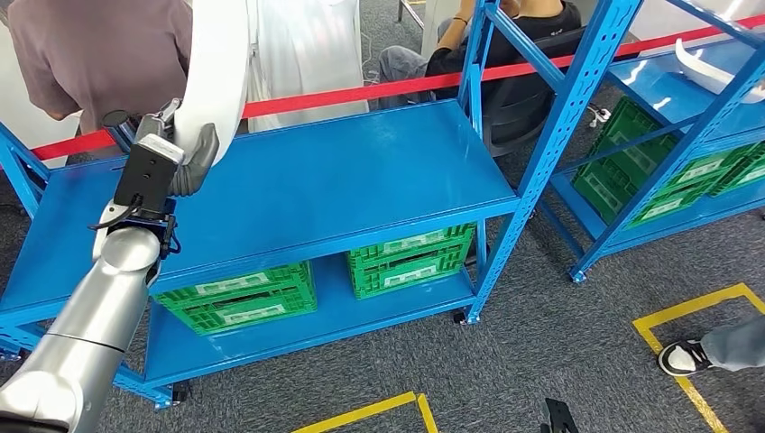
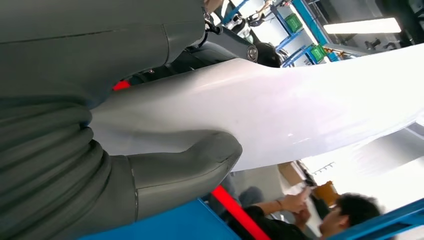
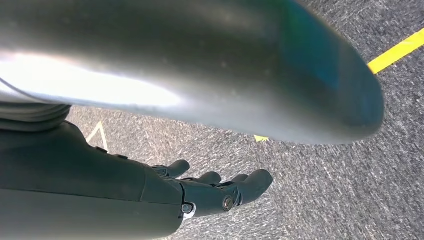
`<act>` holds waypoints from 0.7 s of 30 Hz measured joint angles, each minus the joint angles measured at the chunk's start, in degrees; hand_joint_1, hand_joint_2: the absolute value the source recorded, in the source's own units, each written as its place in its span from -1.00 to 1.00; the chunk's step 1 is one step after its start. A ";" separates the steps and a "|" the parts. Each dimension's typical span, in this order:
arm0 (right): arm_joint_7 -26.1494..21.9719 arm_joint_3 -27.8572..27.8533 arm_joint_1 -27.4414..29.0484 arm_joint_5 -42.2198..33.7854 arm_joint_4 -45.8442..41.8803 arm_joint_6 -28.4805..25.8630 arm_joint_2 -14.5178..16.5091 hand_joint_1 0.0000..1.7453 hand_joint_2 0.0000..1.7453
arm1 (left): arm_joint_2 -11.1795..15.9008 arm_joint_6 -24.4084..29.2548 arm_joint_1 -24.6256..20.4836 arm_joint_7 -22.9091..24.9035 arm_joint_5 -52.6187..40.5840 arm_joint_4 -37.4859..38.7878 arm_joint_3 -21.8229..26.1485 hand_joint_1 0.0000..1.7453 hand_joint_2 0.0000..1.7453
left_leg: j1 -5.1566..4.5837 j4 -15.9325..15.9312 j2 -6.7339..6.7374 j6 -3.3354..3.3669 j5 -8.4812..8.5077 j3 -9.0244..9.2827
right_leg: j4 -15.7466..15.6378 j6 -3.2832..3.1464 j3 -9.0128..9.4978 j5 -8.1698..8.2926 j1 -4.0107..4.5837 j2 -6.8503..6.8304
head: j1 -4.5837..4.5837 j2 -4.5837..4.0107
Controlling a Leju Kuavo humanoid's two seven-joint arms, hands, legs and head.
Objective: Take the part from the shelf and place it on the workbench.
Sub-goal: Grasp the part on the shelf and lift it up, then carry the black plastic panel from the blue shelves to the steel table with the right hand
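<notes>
left hand (image 1: 180, 149) raised, gripping white part (image 1: 216, 63), above blue shelf (image 1: 361, 171)

A white part (image 1: 221, 63) is held in the grey left hand (image 1: 180, 158), above a blue shelf (image 1: 361, 171); green crates (image 1: 239, 298) are seen below.

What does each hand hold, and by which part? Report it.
The left hand grips the long white part near its lower end, thumb pressed across it. The right hand holds nothing, fingers apart.
</notes>
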 joint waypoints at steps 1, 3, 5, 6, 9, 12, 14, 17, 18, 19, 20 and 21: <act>-0.01 -0.02 0.01 0.08 0.00 0.02 0.06 -1.00 -1.00 | 0.30 -0.19 0.29 0.19 0.91 -0.97 -0.04 1.00 1.00 | -0.07 0.08 0.02 0.16 -0.14 -0.01 | -0.06 0.13 0.04 -0.03 -0.09 0.00 | -0.01 0.00; -0.01 -0.04 0.01 0.22 0.00 0.04 0.20 -1.00 -1.00 | 0.98 -0.56 0.80 0.56 2.64 -2.72 -0.14 1.00 1.00 | -0.28 0.21 0.04 0.56 -0.36 0.00 | -0.20 0.48 0.16 -0.04 -0.29 -0.01 | -0.02 0.00; -0.04 -0.07 0.01 0.41 0.00 0.04 0.25 -1.00 -1.00 | 1.52 -0.74 1.35 0.73 4.19 -4.16 -0.32 1.00 1.00 | -0.07 -0.36 0.13 0.84 0.00 0.36 | -0.01 0.76 0.23 -0.23 -0.21 0.02 | -0.02 0.00; -0.05 -0.09 0.02 0.53 0.00 0.04 0.30 -1.00 -1.00 | 1.77 -0.75 1.71 0.74 4.87 -4.85 -0.42 1.00 1.00 | 0.13 -0.77 0.23 1.03 0.26 0.59 | 0.90 0.94 -0.14 -0.94 -0.21 0.04 | 0.03 0.00; -0.08 -0.26 0.04 0.75 0.00 0.02 0.40 -1.00 -1.00 | 2.36 -0.75 3.07 0.65 6.31 -6.32 -0.67 1.00 1.00 | 0.50 -1.40 0.50 1.35 0.57 0.89 | 9.87 1.57 -4.47 -5.88 -0.46 0.03 | 0.27 0.00; -0.04 -0.61 0.09 0.79 0.00 -0.08 0.40 -1.00 -1.00 | 3.04 -0.75 4.35 0.33 7.33 -6.81 -1.01 1.00 1.00 | 0.77 -0.92 0.54 1.11 0.48 0.52 | 15.62 2.36 -7.66 -6.39 -1.01 0.00 | 0.29 0.00; -0.04 -0.86 0.05 0.81 0.00 -0.17 0.41 -1.00 -1.00 | 3.51 -0.74 4.66 0.09 7.87 -7.13 -1.09 1.00 1.00 | 1.26 0.06 0.51 0.45 0.25 -0.06 | 9.69 3.11 -4.96 -2.60 -1.65 -0.12 | 0.31 0.00; -0.05 -1.15 -0.08 0.79 0.00 -0.30 0.61 -1.00 -1.00 | 4.06 -0.73 4.85 -0.22 8.45 -7.89 -1.12 1.00 1.00 | 1.41 1.65 0.16 -1.01 0.05 -1.20 | 3.59 2.65 -2.10 -0.22 -1.80 0.44 | 0.43 0.00; -0.06 -1.25 -0.11 0.76 0.00 -0.34 0.67 -1.00 -1.00 | 4.27 -0.73 5.01 -0.32 8.57 -8.20 -1.14 1.00 1.00 | 1.31 1.81 -0.01 -1.49 0.22 -1.44 | 3.90 1.89 -2.44 -0.25 -1.64 0.73 | 0.45 0.00; -0.06 -1.36 -0.11 0.73 0.00 -0.38 0.69 -1.00 -1.00 | 4.47 -0.74 5.22 -0.38 8.64 -8.48 -1.16 1.00 1.00 | 1.33 1.85 -0.12 -1.92 0.47 -1.59 | 3.93 1.06 -2.84 -0.09 -1.68 0.81 | 0.44 0.00; -0.04 -1.43 -0.15 0.71 0.00 -0.40 0.74 -1.00 -1.00 | 4.73 -0.74 5.43 -0.42 8.72 -8.75 -1.19 1.00 1.00 | 1.39 1.91 -0.18 -2.35 0.50 -1.83 | 3.79 0.38 -3.10 0.00 -1.71 0.77 | 0.43 0.00; -0.05 -1.48 -0.16 0.69 0.00 -0.43 0.79 -1.00 -1.00 | 5.01 -0.74 5.67 -0.42 8.77 -8.97 -1.23 1.00 1.00 | 1.47 2.40 -0.10 -2.70 -0.17 -2.16 | 3.75 -0.21 -3.45 0.39 -1.68 0.72 | 0.40 0.00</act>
